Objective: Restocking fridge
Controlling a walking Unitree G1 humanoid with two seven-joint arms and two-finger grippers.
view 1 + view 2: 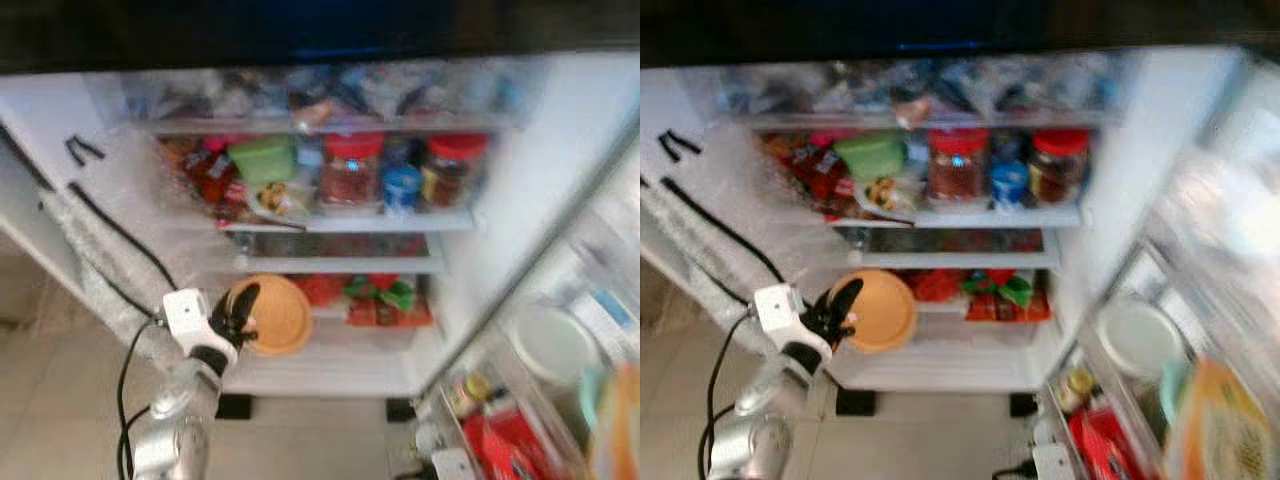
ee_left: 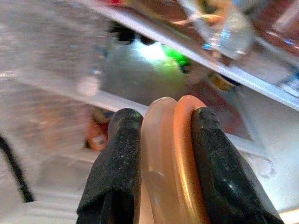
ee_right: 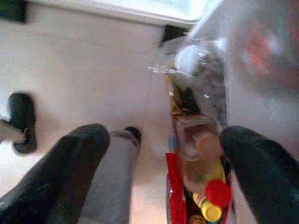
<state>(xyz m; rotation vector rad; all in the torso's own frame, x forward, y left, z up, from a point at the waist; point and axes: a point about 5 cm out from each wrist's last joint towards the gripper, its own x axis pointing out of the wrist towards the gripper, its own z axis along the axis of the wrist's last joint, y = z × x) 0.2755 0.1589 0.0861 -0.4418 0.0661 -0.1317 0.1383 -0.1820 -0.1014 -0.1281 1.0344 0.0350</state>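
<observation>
The fridge (image 1: 455,290) stands open before me. My left gripper (image 1: 237,315) is shut on the rim of an orange bowl (image 1: 275,315) and holds it on edge at the left of the lower shelf. In the left wrist view the bowl's double orange rim (image 2: 170,158) is pinched between the two black fingers (image 2: 117,172). In the right wrist view my right gripper (image 3: 161,172) is open with nothing between its fingers. It hangs over the tiled floor beside the door shelf's bottles (image 3: 201,158).
The middle shelf carries two red-lidded jars (image 1: 352,168), a green container (image 1: 263,158) and a blue cup (image 1: 402,187). Red and green packets (image 1: 385,297) lie right of the bowl. The open door at right holds a white lid (image 1: 548,345) and red packets (image 1: 510,440). A black cable (image 1: 120,235) runs down the left wall.
</observation>
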